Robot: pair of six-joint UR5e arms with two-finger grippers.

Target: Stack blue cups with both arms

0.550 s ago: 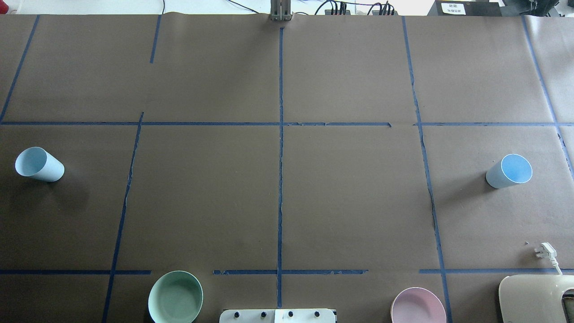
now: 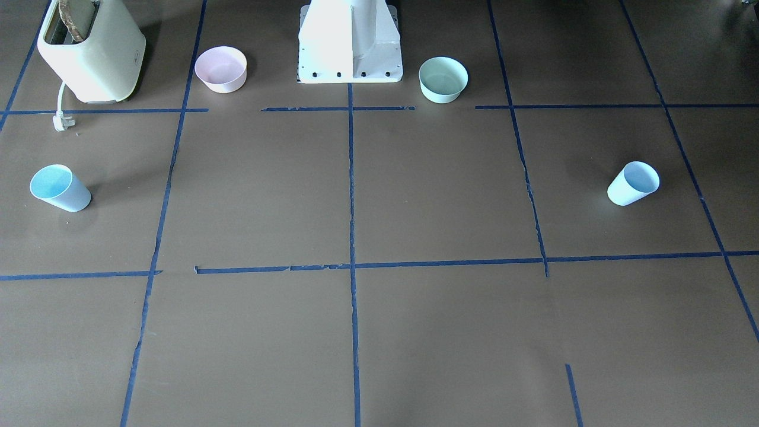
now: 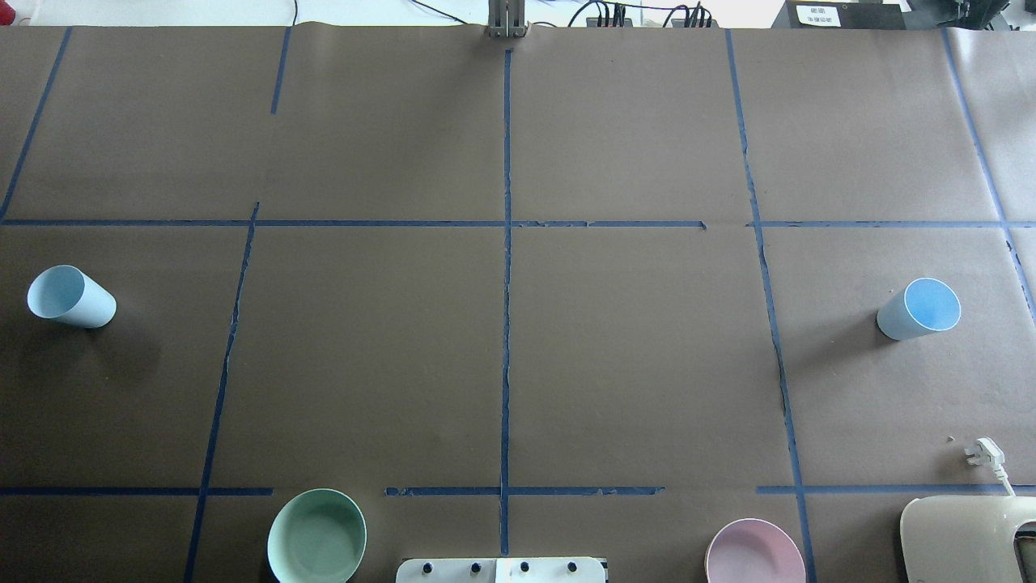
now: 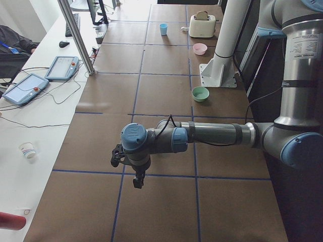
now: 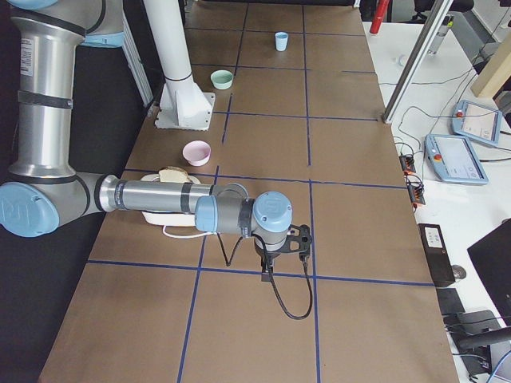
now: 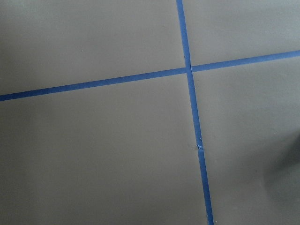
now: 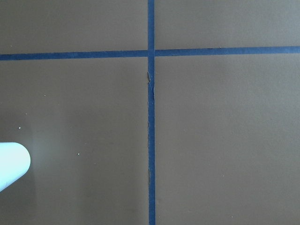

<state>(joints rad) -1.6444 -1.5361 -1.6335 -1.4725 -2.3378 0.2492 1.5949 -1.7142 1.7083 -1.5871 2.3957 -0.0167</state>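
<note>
Two pale blue cups stand mouth up, far apart on the brown table. One is at the left edge of the overhead view (image 3: 71, 296) and on the right in the front-facing view (image 2: 633, 183). The other is at the overhead right (image 3: 919, 308), front-facing left (image 2: 59, 188). The left gripper (image 4: 137, 180) and right gripper (image 5: 267, 273) show only in the side views, pointing down above the table ends; both are open. A pale rounded shape (image 7: 11, 164) at the right wrist view's left edge may be a cup.
A mint-green bowl (image 3: 316, 536) and a pink bowl (image 3: 754, 552) sit on either side of the white pedestal base (image 2: 350, 41). A cream toaster (image 2: 92, 50) with a loose plug (image 3: 983, 453) stands at the near right corner. Blue tape lines cross the table.
</note>
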